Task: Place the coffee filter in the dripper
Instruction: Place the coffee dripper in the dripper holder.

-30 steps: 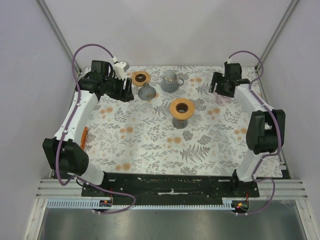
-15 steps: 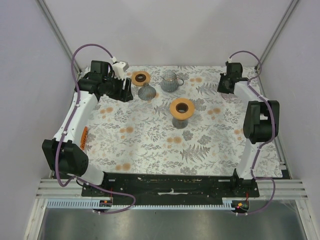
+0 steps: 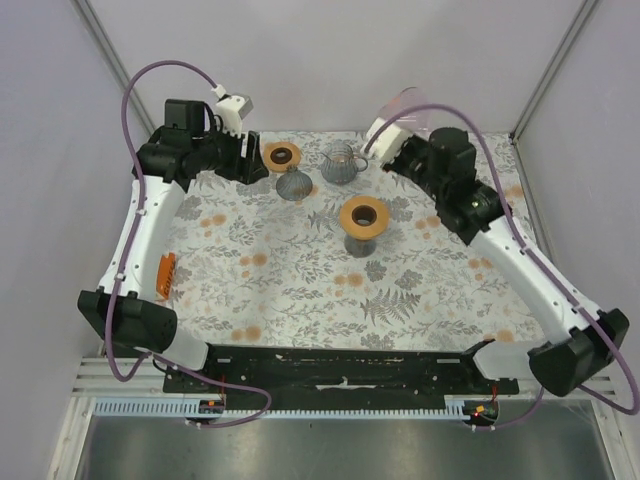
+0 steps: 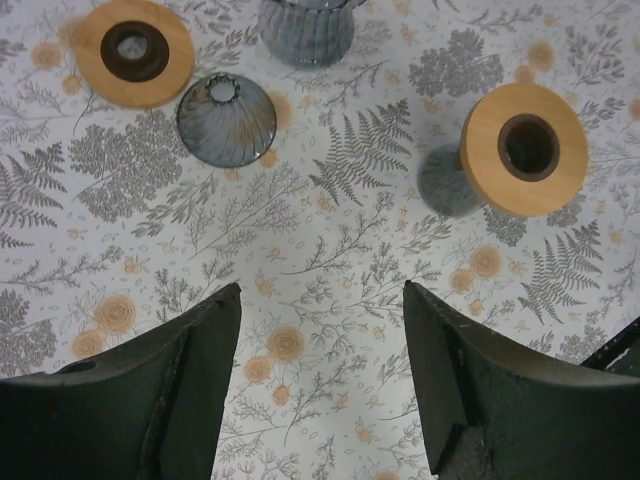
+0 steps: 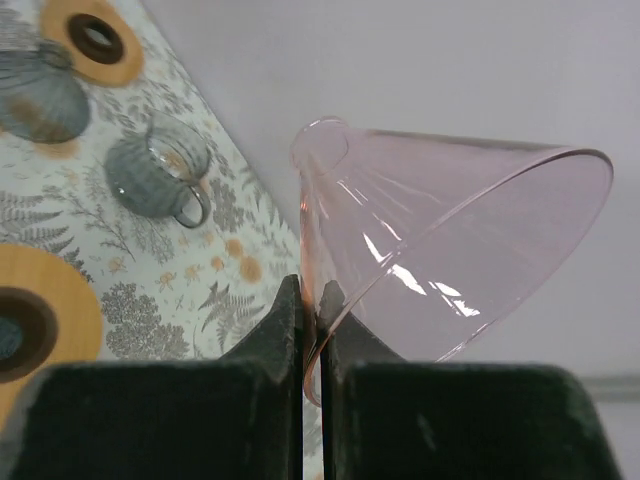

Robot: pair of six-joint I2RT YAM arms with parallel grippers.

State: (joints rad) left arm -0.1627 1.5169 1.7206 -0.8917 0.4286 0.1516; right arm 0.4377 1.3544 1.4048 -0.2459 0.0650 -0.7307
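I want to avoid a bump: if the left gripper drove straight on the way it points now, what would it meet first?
Probably the bare floral tablecloth, short of the grey ribbed cone. The left gripper stands open with nothing between its fingers; exact depth is unclear.

The left wrist view crops the glass jug [image 4: 305, 28]; the right, the dripper [image 5: 72, 300].

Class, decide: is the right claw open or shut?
Shut: the right claw pinches the rim of the pink cone between closed fingers.
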